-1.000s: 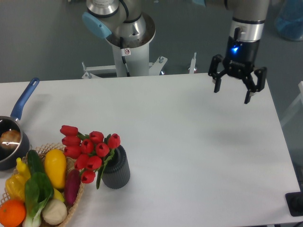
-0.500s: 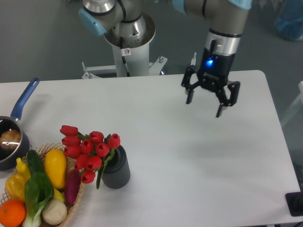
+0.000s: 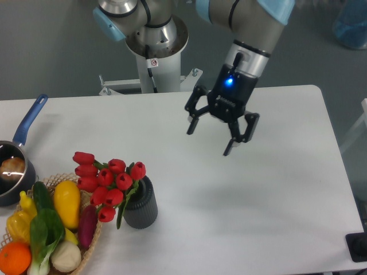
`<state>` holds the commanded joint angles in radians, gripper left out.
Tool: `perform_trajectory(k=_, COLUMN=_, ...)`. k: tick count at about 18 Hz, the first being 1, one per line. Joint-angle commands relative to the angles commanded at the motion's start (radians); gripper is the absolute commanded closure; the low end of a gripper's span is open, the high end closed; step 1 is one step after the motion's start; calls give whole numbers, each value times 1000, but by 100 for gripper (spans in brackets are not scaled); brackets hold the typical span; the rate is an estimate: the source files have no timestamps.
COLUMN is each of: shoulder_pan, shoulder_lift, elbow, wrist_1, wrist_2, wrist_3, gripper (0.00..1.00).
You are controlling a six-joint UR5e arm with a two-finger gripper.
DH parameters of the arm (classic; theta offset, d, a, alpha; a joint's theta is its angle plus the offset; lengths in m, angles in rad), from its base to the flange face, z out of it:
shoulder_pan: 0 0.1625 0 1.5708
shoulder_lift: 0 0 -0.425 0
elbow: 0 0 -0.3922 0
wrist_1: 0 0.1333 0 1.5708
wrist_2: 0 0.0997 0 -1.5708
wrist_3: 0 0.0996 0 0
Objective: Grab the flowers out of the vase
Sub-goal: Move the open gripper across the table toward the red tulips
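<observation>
I have the gripper up over the middle of the white table, a blue light glowing on its body. Its two dark fingers are spread wide, pointing down and a little toward the camera, and there is nothing between them. It hangs above the tabletop, well apart from anything on it.

The flowers are down at the front left: a bunch of red tulips standing in the vase, heads leaning out to the left, a green leaf drooping down the vase's front. The vase is dark grey, ribbed, upright on the table.

Touching the tulip heads on their left I see a wicker basket with a yellow squash, a purple vegetable, leafy greens and an orange. Further left, at the edge, a dark saucepan with a blue handle, something brownish inside. The arm's base stands behind the table.
</observation>
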<state>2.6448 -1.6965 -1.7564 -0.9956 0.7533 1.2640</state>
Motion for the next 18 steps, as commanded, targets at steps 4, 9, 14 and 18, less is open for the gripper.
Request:
perform_trajectory(k=4, shoulder_pan=-12, shoulder_lift=-11, elbow=-11, wrist_1=-6, wrist_2=-64, wrist_3=-2, gripper=0)
perform_trajectory(k=9, shoulder_pan=-38, shoulder_lift=-9, elbow=-35, wrist_1=-5, wrist_2=-54, wrist_3=-9, gripper=0)
perform_trajectory(k=14, shoulder_pan=-55, shoulder_lift=-25, elbow=-40, wrist_1=-3, wrist_2=-68, wrist_3=-32, gripper=0)
perform_trajectory(k=18, shoulder_pan=-54, shoulder_lift=-32, elbow=-69, wrist_1=-2, wrist_2=-118, wrist_3=-38, gripper=0)
